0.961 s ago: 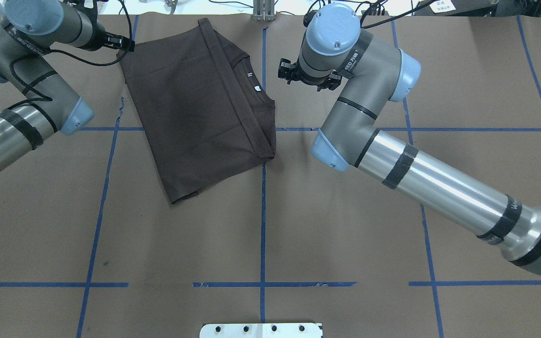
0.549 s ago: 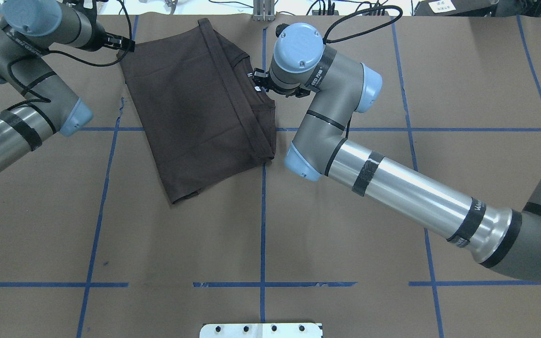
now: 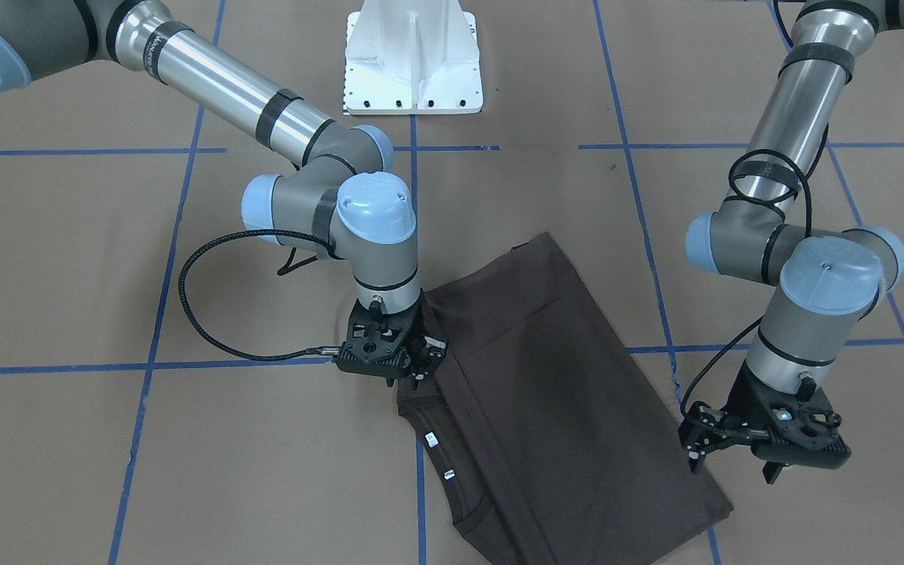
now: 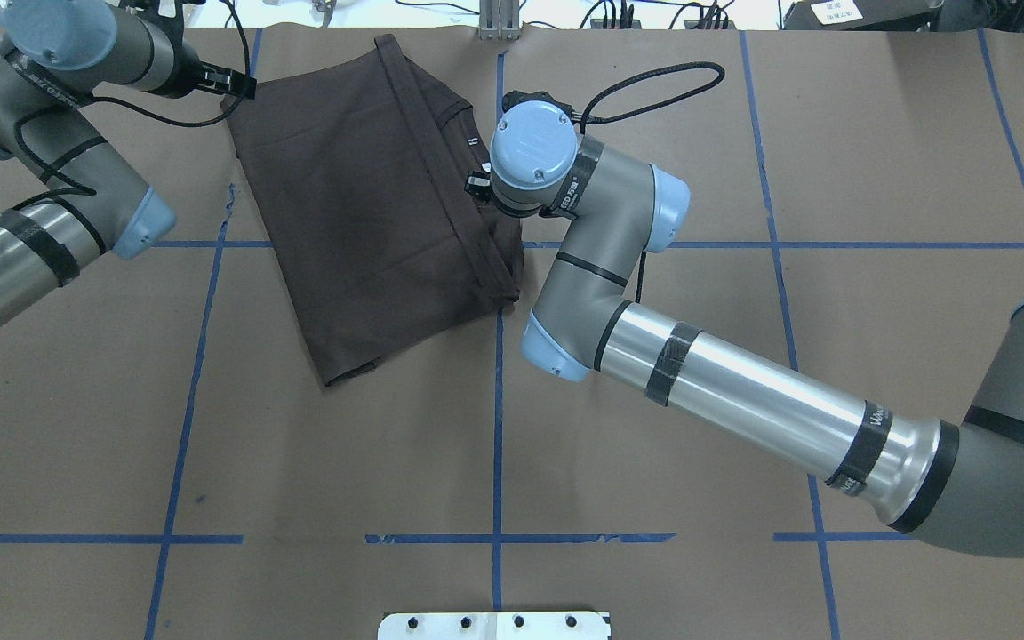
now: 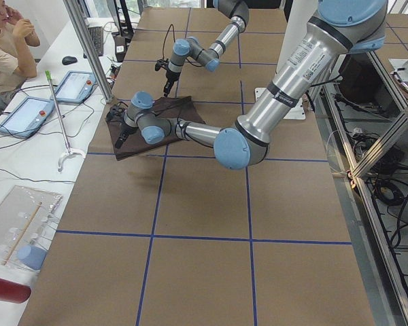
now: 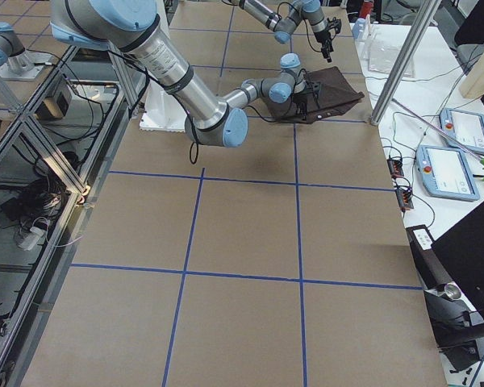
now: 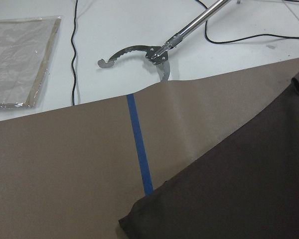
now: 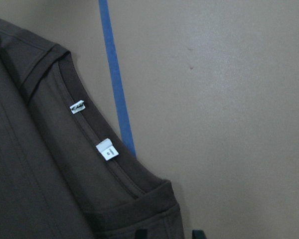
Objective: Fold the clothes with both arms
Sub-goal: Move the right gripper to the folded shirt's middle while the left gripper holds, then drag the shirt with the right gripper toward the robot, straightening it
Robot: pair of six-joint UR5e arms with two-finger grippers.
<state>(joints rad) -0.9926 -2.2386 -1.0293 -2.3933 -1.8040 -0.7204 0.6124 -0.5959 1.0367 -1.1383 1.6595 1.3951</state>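
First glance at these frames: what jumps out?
The dark brown T-shirt, folded into a slanted rectangle at the far middle of the table, stands out most. The right gripper sits low at its collar-side edge, beside the white neck tags. The left gripper hangs open at the opposite edge.

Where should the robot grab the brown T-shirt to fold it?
Probably the folded corner beside the white neck tags, pinched by the right tool coming straight down from above. The T-shirt lies flat on the table, so only an edge can be pinched.
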